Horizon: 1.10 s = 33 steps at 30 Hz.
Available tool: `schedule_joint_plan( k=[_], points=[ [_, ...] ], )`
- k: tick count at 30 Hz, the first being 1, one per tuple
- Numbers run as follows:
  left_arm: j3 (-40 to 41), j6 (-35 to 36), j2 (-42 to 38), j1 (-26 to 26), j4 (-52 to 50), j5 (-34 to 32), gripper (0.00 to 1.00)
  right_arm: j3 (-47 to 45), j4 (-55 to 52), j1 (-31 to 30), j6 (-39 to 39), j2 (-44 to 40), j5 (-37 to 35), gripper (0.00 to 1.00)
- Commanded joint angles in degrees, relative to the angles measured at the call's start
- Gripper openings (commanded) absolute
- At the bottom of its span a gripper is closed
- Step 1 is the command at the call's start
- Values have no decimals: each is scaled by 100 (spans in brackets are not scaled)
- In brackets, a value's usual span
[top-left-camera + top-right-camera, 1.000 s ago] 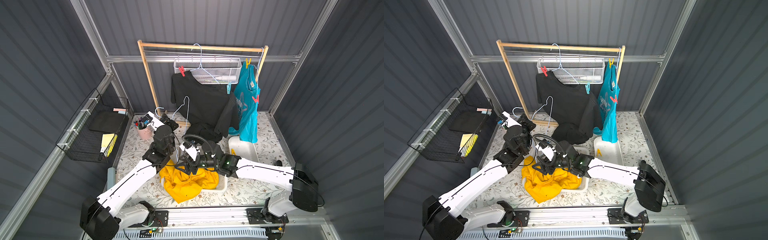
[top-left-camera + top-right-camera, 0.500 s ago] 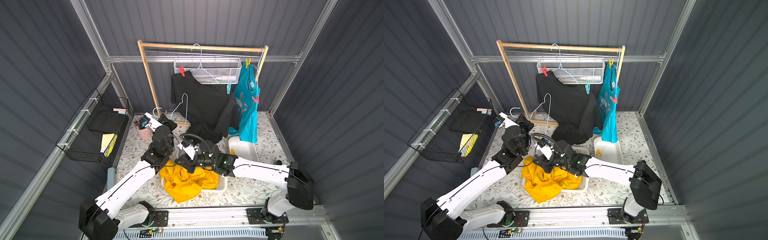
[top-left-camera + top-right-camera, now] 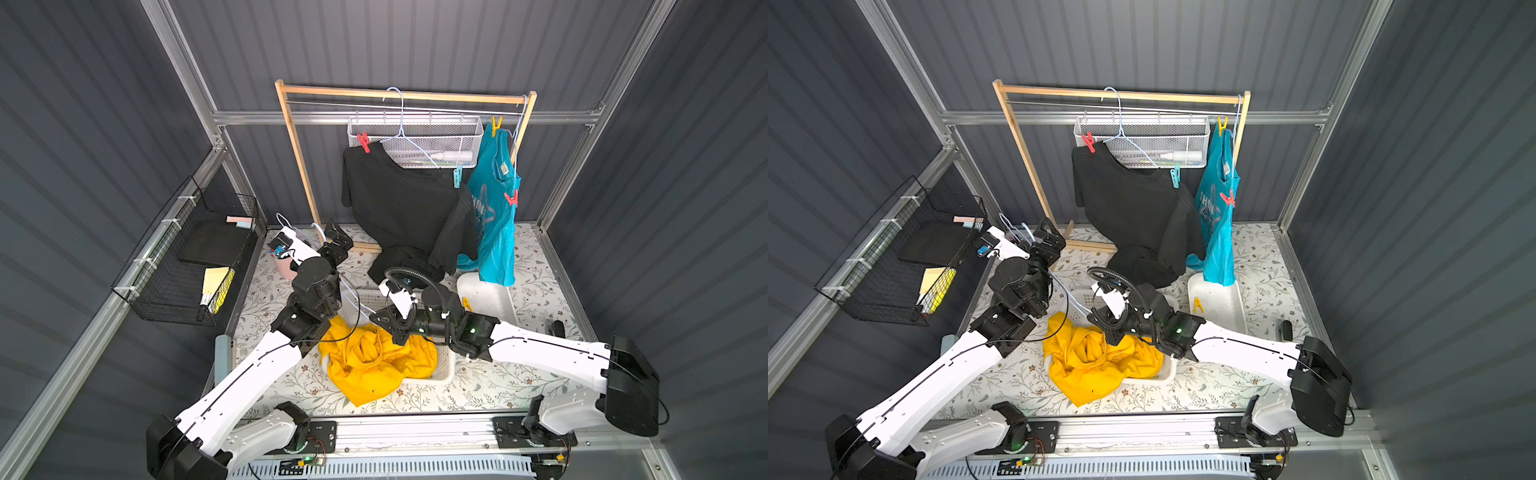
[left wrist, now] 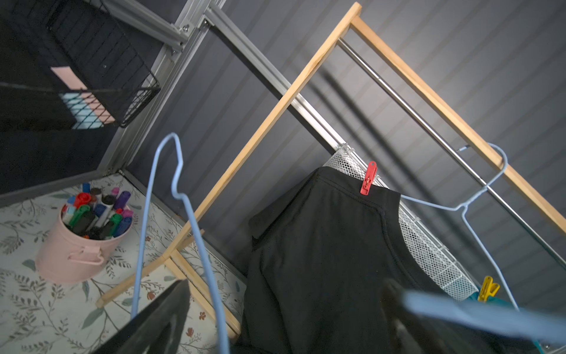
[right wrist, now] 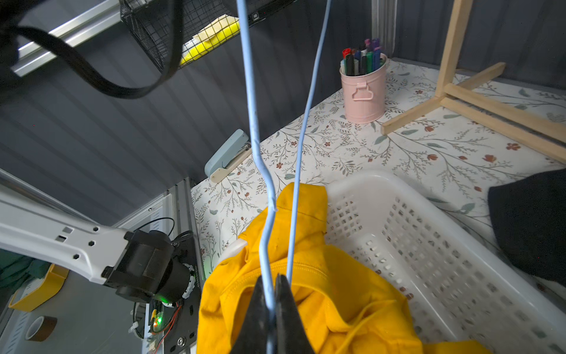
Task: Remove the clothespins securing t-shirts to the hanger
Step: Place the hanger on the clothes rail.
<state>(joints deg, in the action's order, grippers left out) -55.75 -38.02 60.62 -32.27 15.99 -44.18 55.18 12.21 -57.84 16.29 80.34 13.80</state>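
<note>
The rack (image 3: 300, 166) is showing bare pale wood, matt. The hanger (image 5: 250, 92) is looking like thin wire under a smooth light-blue coat. The yellow shirt (image 3: 374, 365) and black shirt (image 3: 395, 199) are showing soft matt cloth. The basket (image 5: 382, 184) and the red clothespin (image 4: 368, 179) are gleaming as smooth plastic

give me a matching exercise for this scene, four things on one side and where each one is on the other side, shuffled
Things
1. mustard-yellow t-shirt
2. black t-shirt
3. loose blue hanger
4. loose yellow clothespin

Places
A. lying in the white tray
B. clamped in the right pincer
C. heaped over the white basket
D. hanging on the wooden rack, pinned by a red clothespin

Pairs: 1-C, 2-D, 3-B, 4-A
</note>
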Motion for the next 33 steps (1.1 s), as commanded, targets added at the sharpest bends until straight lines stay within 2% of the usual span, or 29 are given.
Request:
schedule_joint_plan(
  k=[1, 6, 11, 16, 23, 29, 33],
  points=[
    [-31, 639, -155, -16, -14, 462, 100, -120, 13, 101, 56, -207, -43, 0],
    [-287, 993, -245, -16, -499, 919, 100, -267, -183, 269, 117, -438, -114, 0],
    [-750, 908, -246, -16, -1744, 765, 100, -311, -412, 511, 164, -756, -96, 0],
    [-544, 1283, -668, -16, -2085, 926, 100, -38, -700, 815, 234, -907, 47, 0],
    [-435, 1750, -1013, -16, -3017, 1370, 100, 1161, -1460, 1022, 111, -372, 33, 0],
    [-299, 1734, -1485, -10, -2856, 1793, 100, 1490, -1355, 1134, 42, 64, 204, 0],
    [-226, 2092, -1562, -16, -3004, 1826, 100, 1786, -1135, 1222, 123, 281, 297, 0]
  ],
)
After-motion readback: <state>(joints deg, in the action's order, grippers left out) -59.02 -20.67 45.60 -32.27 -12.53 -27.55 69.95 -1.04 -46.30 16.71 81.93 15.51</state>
